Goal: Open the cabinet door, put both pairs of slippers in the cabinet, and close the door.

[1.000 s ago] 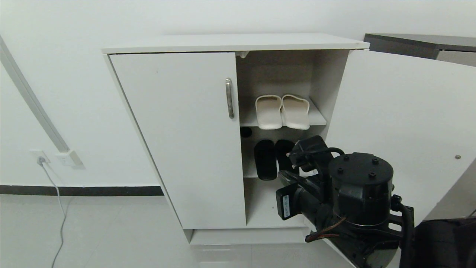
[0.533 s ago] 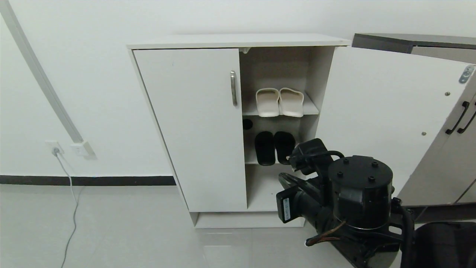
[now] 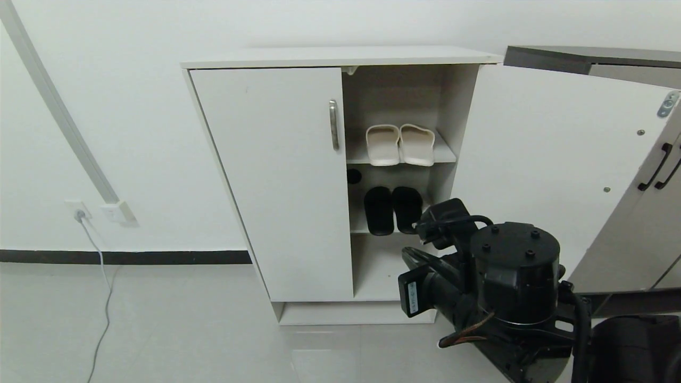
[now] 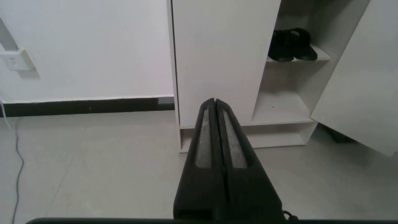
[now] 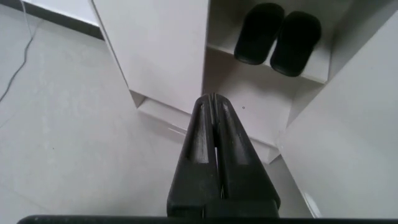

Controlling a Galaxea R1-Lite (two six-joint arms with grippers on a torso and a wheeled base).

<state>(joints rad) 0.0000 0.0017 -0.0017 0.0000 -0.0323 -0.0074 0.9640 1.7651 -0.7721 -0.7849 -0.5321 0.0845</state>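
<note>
In front of the right tool [image 5: 214,98], past its tips, stands the white cabinet [image 3: 340,56]. The two fingers of this tool are pressed together and hold nothing. The left tool [image 4: 214,102] also has its fingers pressed together and empty, and it points toward the base of the cabinet from farther back, over the grey floor [image 3: 159,330].

The right door [image 3: 542,154] of the cabinet is swung wide open, on the right side of the right tool. The left door [image 3: 276,181] is shut and has a slim metal handle [image 3: 333,125] standing upright near its inner edge.

Inside the open half there are three levels. The pair of white slippers [image 3: 383,145] lies side by side on the upper shelf, toes toward the back wall. The pair of black slippers [image 3: 379,211] lies the same way on the middle shelf, directly ahead of the right tool and well apart from it. They are plain and smooth, with rounded heels at the front edge of the shelf.
</note>
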